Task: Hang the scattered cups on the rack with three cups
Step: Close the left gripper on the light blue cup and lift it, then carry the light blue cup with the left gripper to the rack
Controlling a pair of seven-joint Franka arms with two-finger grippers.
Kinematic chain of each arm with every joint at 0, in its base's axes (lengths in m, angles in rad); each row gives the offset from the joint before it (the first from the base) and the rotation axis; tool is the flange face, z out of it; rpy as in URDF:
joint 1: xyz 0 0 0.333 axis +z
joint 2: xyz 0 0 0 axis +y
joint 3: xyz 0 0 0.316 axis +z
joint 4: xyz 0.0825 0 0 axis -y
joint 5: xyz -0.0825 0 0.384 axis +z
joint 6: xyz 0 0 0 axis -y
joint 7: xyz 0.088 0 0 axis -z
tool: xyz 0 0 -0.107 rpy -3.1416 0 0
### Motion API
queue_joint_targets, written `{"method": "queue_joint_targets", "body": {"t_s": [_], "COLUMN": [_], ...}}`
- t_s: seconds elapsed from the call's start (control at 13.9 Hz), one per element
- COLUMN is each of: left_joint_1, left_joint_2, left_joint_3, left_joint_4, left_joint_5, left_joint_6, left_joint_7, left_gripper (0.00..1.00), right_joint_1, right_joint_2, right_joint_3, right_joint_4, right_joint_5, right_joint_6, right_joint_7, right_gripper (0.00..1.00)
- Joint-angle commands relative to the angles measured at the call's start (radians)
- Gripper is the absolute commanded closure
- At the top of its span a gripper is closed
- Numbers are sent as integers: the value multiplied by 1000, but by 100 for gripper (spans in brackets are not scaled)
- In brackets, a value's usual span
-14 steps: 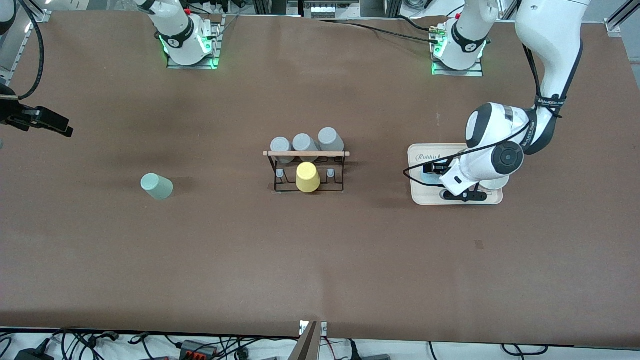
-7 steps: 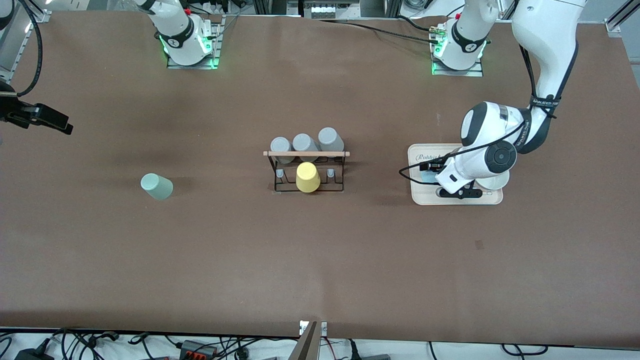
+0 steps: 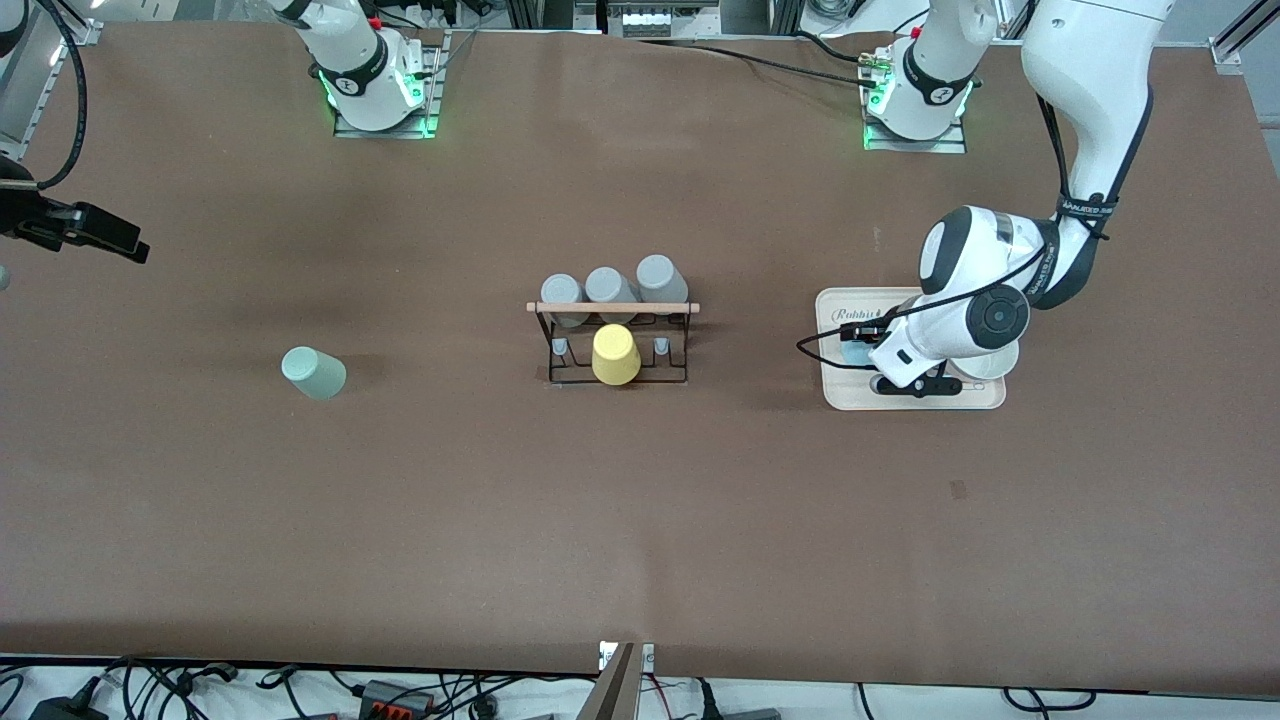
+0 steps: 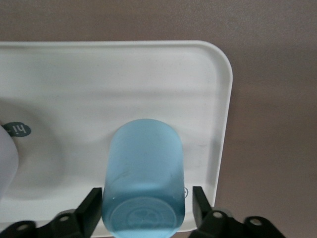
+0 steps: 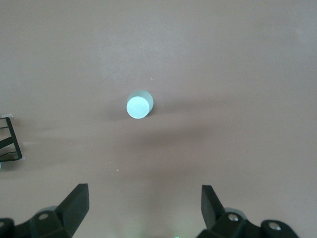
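Note:
A light blue cup (image 4: 143, 183) stands upside down on the cream tray (image 4: 148, 74). My left gripper (image 4: 146, 204) straddles its base. One finger (image 4: 91, 210) touches the cup and the other finger (image 4: 199, 201) stands a narrow gap off it. In the front view the left hand covers most of this cup (image 3: 855, 352). The sage green cup (image 3: 313, 373) sits on the table toward the right arm's end. My right gripper (image 5: 143, 208) hangs open and empty high over that end (image 3: 125, 243). The rack (image 3: 613, 307) stands mid-table.
On the rack sit a yellow cup (image 3: 615, 354) and three grey cups (image 3: 606, 287). A white round dish (image 3: 992, 362) shares the tray with the blue cup. A corner of the rack (image 5: 10, 136) shows in the right wrist view.
The left hand has shifted slightly over the tray toward the blue cup. The right gripper has drifted a little toward the robots' bases.

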Motion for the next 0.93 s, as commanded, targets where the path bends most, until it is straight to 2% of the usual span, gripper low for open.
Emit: {"method": "queue_joint_targets", "body": {"t_s": [0.0,0.14,0.29,0.43,0.65,0.86], "left_joint_1": [4,7,10,9,-6,-60], "left_joint_2": [-3,-10,-29,-61,-61,-50], "left_joint_3": [-6,-4,-6,-6,-9,-7], "left_joint_4": [-2,7,30,87,292,426], "left_joint_5": [-8,-8,-8,-8,-7,-4], "left_joint_6": [10,2,-10,-80,-253,-292], "left_joint_7": [-1,-4,-27,-44,-47,-86], "left_gripper": [35,54,62,62,63,64], "right_joint_1": [-2,-3,-3,-6,-5,-3], "right_joint_2": [-21,-21,-20,-18,-20,-20], "right_joint_3": [4,6,6,4,4,4], "right_joint_4": [-4,-5,-5,-5,-5,-5], "right_joint_5": [16,17,17,17,17,17], "right_joint_6": [-11,-10,-4,-5,-5,-4], "right_joint_7": [9,9,9,9,11,11], "right_gripper": [0,0,0,0,0,0]}}
